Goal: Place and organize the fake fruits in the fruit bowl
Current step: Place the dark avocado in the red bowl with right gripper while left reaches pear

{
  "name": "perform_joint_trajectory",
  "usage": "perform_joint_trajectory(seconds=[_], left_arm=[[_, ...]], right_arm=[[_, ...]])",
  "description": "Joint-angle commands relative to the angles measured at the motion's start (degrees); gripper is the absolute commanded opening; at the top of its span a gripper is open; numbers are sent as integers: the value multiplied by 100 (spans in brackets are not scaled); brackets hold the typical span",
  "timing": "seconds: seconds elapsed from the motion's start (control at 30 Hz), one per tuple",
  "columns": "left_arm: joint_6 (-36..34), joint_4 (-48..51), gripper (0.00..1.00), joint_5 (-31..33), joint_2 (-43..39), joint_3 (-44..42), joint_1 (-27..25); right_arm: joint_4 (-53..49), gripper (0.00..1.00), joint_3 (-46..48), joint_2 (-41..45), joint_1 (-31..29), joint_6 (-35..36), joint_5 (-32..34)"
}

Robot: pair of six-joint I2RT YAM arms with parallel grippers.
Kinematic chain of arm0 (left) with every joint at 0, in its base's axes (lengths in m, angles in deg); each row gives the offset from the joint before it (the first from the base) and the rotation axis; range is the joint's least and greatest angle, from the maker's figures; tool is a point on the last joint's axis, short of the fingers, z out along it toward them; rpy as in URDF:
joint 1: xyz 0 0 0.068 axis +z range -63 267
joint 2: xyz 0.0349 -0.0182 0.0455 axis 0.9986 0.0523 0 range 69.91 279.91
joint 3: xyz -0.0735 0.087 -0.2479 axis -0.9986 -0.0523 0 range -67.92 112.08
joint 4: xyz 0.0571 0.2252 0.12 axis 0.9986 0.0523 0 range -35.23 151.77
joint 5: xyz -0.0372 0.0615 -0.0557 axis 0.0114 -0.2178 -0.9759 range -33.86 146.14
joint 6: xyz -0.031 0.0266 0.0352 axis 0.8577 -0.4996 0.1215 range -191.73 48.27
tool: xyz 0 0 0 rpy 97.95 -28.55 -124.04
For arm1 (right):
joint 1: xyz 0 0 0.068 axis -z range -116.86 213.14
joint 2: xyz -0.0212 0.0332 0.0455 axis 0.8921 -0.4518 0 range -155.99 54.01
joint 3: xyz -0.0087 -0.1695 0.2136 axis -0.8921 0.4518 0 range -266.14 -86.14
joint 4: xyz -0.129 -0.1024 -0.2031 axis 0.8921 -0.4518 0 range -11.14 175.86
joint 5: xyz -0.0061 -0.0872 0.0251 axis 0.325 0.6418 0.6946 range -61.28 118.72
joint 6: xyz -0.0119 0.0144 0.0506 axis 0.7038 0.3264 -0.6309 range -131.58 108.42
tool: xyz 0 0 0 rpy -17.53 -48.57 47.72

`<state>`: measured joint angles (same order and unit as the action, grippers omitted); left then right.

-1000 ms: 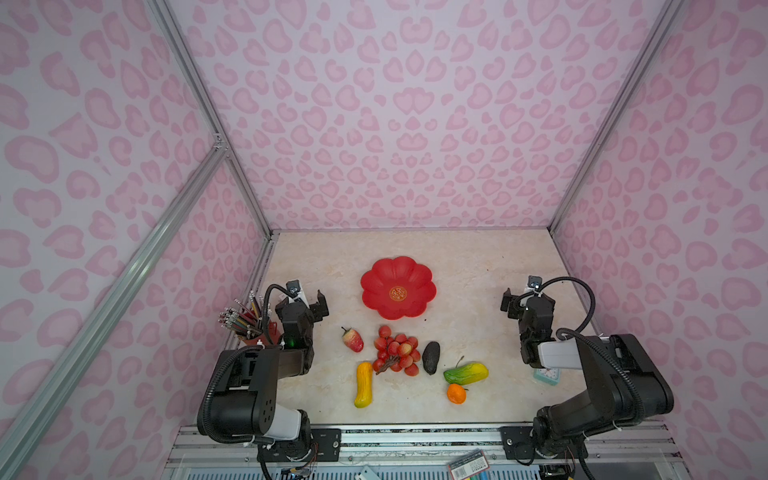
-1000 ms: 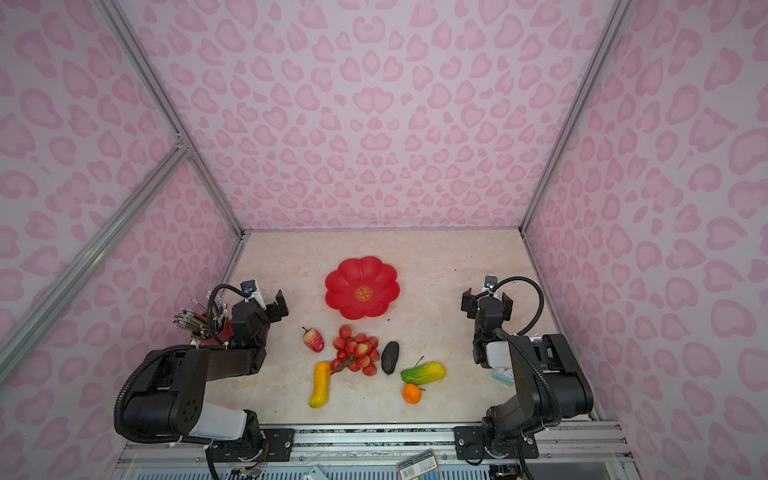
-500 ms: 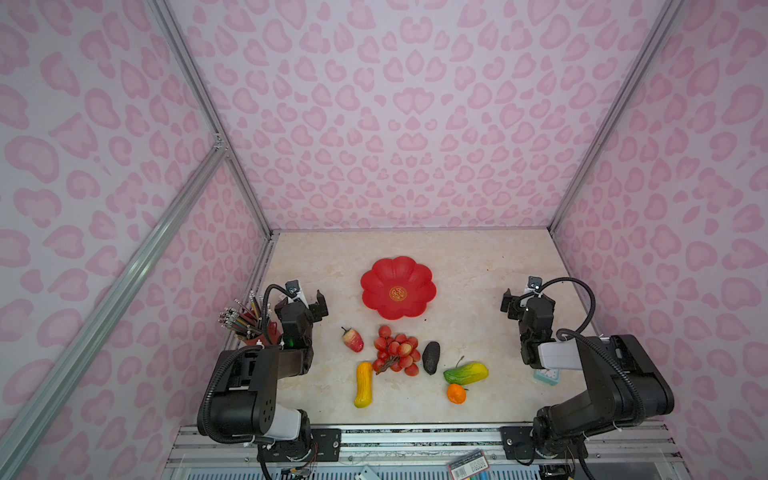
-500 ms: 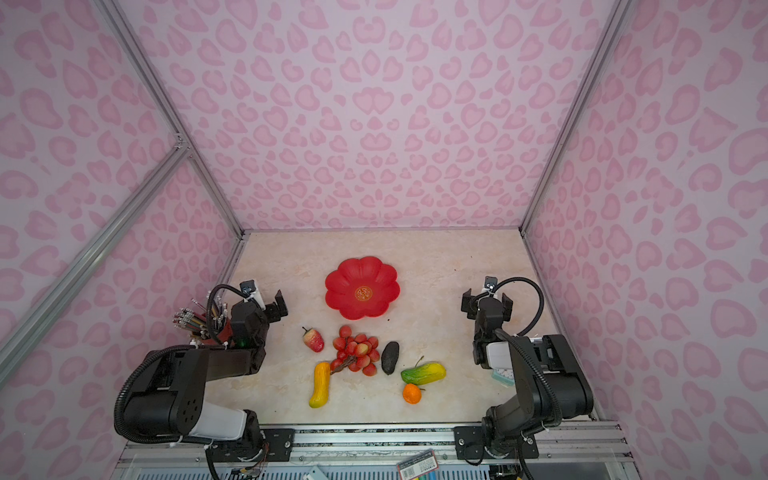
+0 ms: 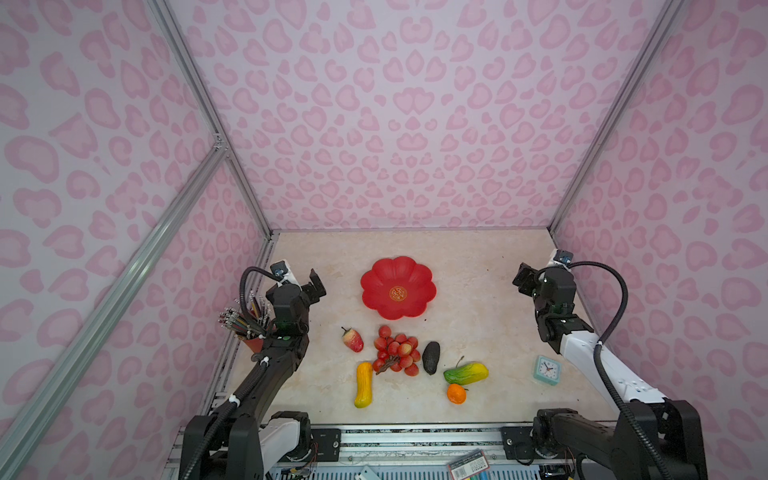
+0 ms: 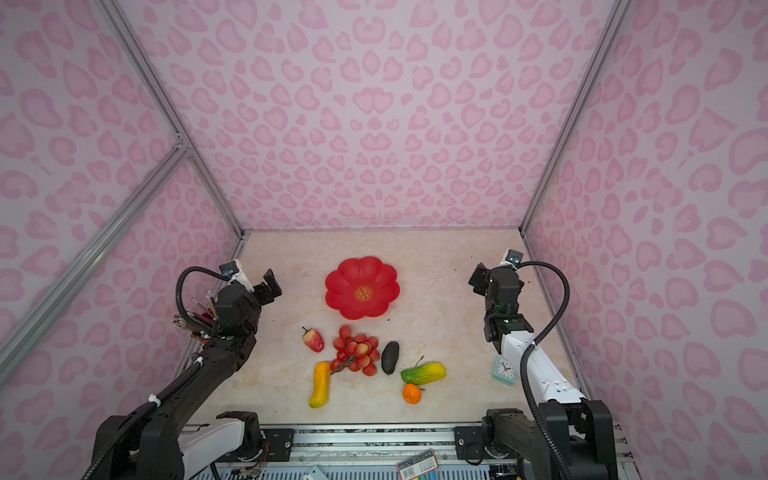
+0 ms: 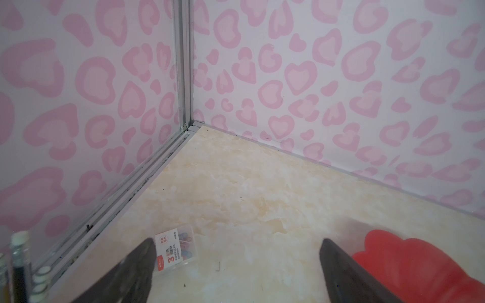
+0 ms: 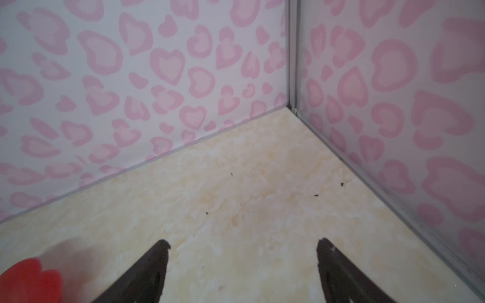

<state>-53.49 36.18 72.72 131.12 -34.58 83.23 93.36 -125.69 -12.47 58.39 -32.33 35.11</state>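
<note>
Fruit is being shown in both top views only: six small plastic fake fruits (image 5: 395,351), outside the glossy red petal-rimmed fruit bowl (image 5: 378,282). A clear paper-clip box (image 7: 174,250) is being shown by the left wrist view alone. The left gripper (image 7: 236,244) and the right gripper (image 8: 242,241) are being held open, empty.

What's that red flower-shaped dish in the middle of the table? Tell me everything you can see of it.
The fruit bowl is a shallow, glossy red dish, plastic by its look, with a scalloped rim like flower petals and a round gold emblem at its centre. It sits flat on the pale marbled table, empty, with nothing touching it. The fake fruits lie in a group nearer the camera, apart from its rim.
</note>
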Motion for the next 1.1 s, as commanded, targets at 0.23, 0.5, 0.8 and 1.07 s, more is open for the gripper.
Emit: perform_joint_trajectory(seconds=[0.23,0.5,0.8,1.07], left_arm=[[1340,2034,97,-597,-1373,-68,-10],[1158,2502,97,-547,-1576,119,-1],[1233,2628,97,-331,-1931,-63,-1],[1338,2783,97,-337,-2062,-199,-1]], right_arm=[[-2183,80,-100,-660,-2782,-1654,-542],[-2023,76,-232,-1550,-4288,-2691,-559],[-1728,55,-336,-2228,-4512,-3108,-803],[-2057,39,-451,-1911,-4499,-2996,-304]])
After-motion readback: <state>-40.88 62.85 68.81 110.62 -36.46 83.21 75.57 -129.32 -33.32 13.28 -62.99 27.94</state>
